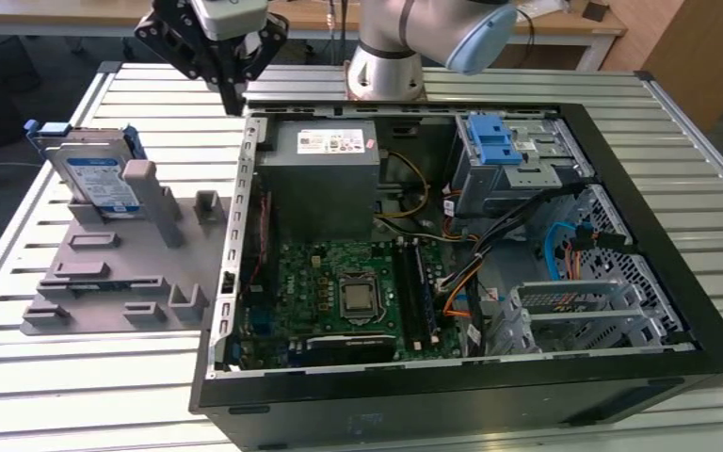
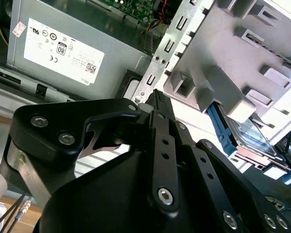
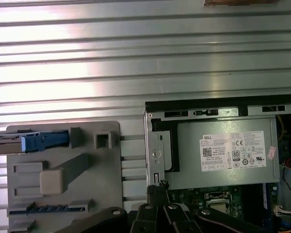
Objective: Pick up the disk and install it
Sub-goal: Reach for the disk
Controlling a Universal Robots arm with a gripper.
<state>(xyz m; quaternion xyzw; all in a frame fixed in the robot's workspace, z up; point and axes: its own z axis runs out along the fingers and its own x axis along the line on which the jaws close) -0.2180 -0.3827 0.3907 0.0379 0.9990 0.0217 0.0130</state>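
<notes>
The end effector (image 1: 231, 100) hangs clenched on nothing, fingertips pressed together, over the tabletop (image 1: 72, 381) just outside a corner of the open computer case (image 1: 462, 403). The disk (image 1: 95, 177) stands on edge in the grey fixture (image 1: 123, 282) at the exterior view's left, apart from the end effector. A grey post hides part of its label. In the first wrist view it appears edge-on, cut off by the frame.

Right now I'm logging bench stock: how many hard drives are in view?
1. The hard drive stands on edge in the grey holder, at the exterior view's left of the open computer case. Its cages may hide others.
</notes>
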